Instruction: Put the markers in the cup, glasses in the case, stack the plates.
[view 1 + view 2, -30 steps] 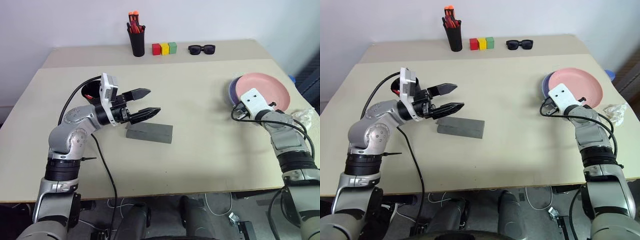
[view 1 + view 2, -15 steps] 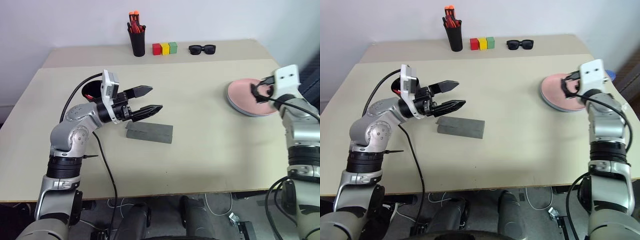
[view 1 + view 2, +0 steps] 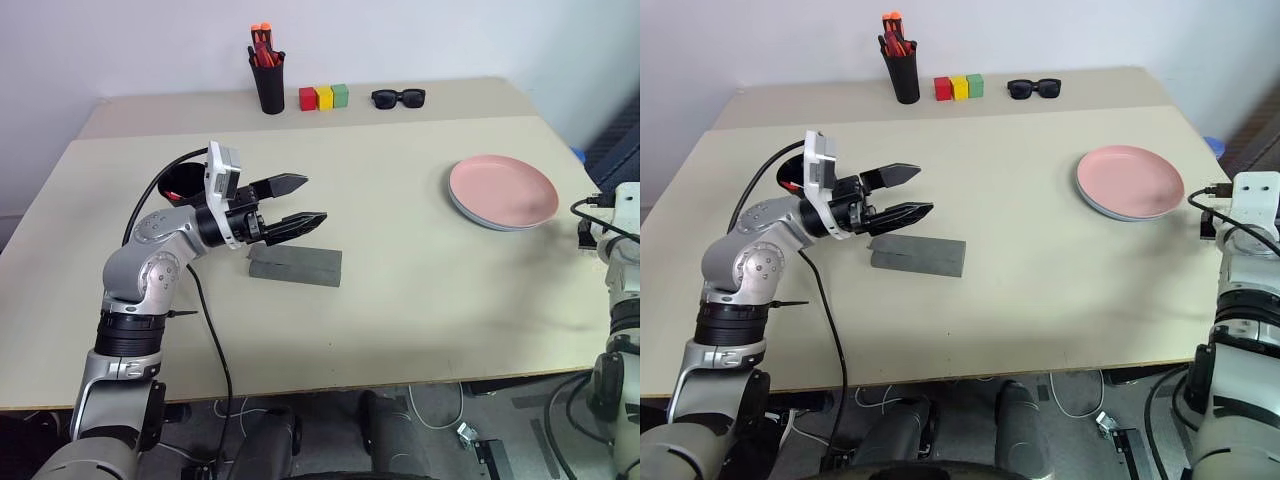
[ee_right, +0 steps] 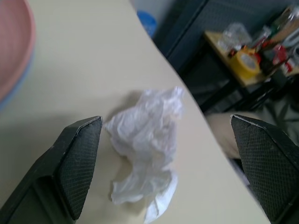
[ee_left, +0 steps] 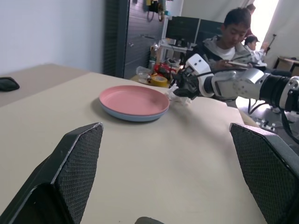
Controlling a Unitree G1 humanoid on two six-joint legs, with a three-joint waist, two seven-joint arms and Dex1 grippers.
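Observation:
The pink plate (image 3: 503,190) lies flat on the light blue plate (image 5: 126,115) at the table's right side. My right gripper (image 4: 163,122) is open past them at the right table edge, over a crumpled white wrapper (image 4: 145,135). The grey case (image 3: 295,266) lies shut mid-table. Just above its left end my left gripper (image 3: 314,198) hovers open and empty, pointing right. The black cup (image 3: 182,181) stands behind my left wrist with a bit of red inside. I cannot make out the markers themselves. The glasses are in plain view.
Along the back edge stand a black pen holder with orange-red pens (image 3: 268,80), three coloured blocks (image 3: 324,97) and black sunglasses (image 3: 398,97). A person (image 5: 229,37) sits beyond the table's right side.
My right gripper has opened and let go of the pink plate, which now rests flat on the blue one. The right arm has swung out to the right table edge. The left arm has kept still.

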